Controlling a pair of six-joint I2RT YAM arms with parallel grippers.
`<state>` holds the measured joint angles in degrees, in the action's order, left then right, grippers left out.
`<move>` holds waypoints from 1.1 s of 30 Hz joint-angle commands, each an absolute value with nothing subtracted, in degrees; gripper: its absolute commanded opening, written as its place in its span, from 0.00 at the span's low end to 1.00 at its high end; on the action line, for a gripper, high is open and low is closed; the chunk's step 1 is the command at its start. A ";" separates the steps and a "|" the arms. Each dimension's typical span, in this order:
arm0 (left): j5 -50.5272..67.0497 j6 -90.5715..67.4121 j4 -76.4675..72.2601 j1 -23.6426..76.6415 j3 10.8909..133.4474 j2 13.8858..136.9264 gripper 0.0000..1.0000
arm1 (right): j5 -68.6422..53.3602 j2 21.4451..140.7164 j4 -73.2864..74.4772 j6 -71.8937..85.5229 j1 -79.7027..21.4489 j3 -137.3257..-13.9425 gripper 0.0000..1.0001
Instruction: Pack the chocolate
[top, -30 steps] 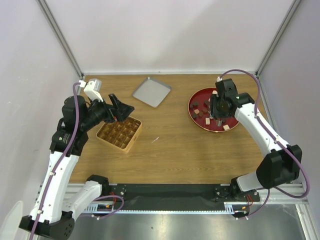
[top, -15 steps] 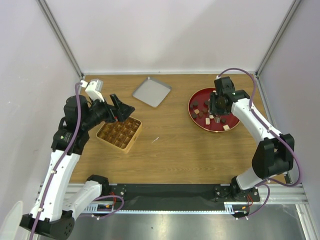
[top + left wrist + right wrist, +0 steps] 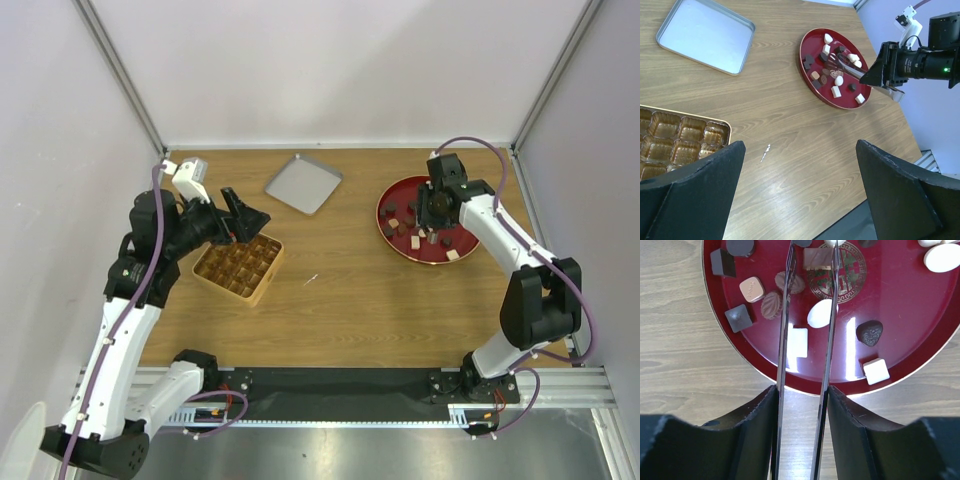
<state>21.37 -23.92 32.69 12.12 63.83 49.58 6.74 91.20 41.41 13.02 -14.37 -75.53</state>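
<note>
Several chocolates [image 3: 821, 313], dark brown, tan and cream-white, lie on a round red plate [image 3: 890, 300] at the right of the table [image 3: 380, 215]. My right gripper [image 3: 801, 395] is shut on the long metal tongs [image 3: 784, 330] and holds them over the plate [image 3: 437, 205]. The tong arms are apart, and their tips straddle a tan block [image 3: 816, 257] at the far side. My left gripper [image 3: 800, 145] is open and empty, hovering above the tan box with grid compartments [image 3: 238, 265]. The box cells in the left wrist view [image 3: 680, 140] show no sweets.
A grey square tray [image 3: 303, 183] lies at the back middle, also in the left wrist view [image 3: 705, 35]. A small white scrap [image 3: 311, 279] lies on the wood between box and plate. White walls enclose the table on three sides.
My right gripper with the tongs has shifted a little toward the far side of the plate, and its forearm has swung. The left arm has hardly moved.
</note>
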 commanded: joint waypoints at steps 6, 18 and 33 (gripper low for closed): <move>22.06 -23.03 30.94 11.78 63.90 49.75 1.00 | 7.21 90.97 38.94 12.92 -13.80 -73.92 0.49; 22.06 -23.55 30.50 11.78 63.99 50.10 1.00 | 6.59 91.41 38.06 12.48 -13.27 -72.86 0.49; 21.53 -23.11 31.02 11.78 63.90 50.19 1.00 | 5.10 91.59 38.58 11.07 -13.18 -74.17 0.40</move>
<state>21.32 -23.92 32.25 12.12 63.75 50.26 5.52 92.16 38.70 11.88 -13.37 -72.53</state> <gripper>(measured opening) 0.996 0.431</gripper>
